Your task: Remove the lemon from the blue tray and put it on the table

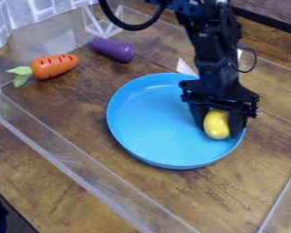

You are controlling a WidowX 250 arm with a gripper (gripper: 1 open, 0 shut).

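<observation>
The small yellow lemon [217, 123] lies in the right part of the big round blue tray [151, 123], close to its rim. My black gripper [218, 128] points down into the tray, with one finger on each side of the lemon, shut on it. The lemon still rests low in the tray. The tray sits on the dark brown wooden table [63, 173] under a glossy clear sheet.
An orange carrot [54, 65] lies at the left, and a purple eggplant [112, 48] lies behind the tray at upper left. The robot arm [213, 41] rises from the gripper to the top edge. The clear sheet's raised edge [26, 127] runs diagonally at the left.
</observation>
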